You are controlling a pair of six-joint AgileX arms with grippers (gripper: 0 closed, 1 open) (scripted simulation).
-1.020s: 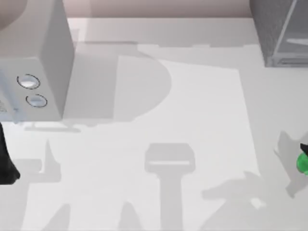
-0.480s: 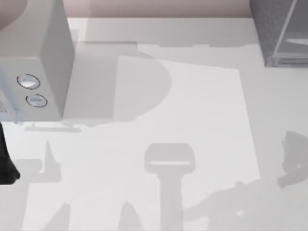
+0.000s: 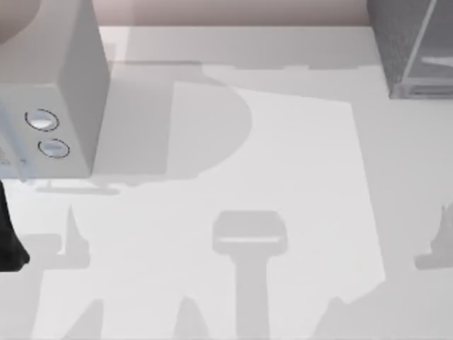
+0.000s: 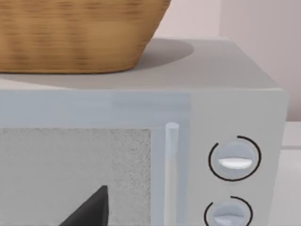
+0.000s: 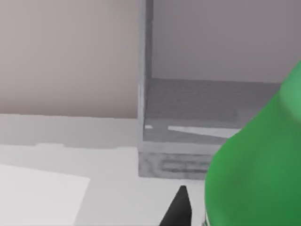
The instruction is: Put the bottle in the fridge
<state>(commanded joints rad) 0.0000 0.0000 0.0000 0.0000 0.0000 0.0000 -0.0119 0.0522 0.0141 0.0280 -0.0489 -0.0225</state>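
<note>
No legible writing or brand was found on any item. In the right wrist view the bottle point(image 5: 256, 179) stood close beside a dark fingertip point(image 5: 178, 209) of the right hand; whether it was gripped could not be told. The fridge point(image 3: 414, 46) stood at the worktop's point(image 3: 297, 177) far right corner. The left arm point(image 3: 8, 241) sat parked at the left edge, before the knobbed grey box point(image 3: 49, 92).

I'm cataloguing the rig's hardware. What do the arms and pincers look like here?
Little shows. The left arm is a plain black shape at the table's left edge. A black, pointed fingertip shows on the left wrist, and another on the right. No cables or markings visible.
</note>
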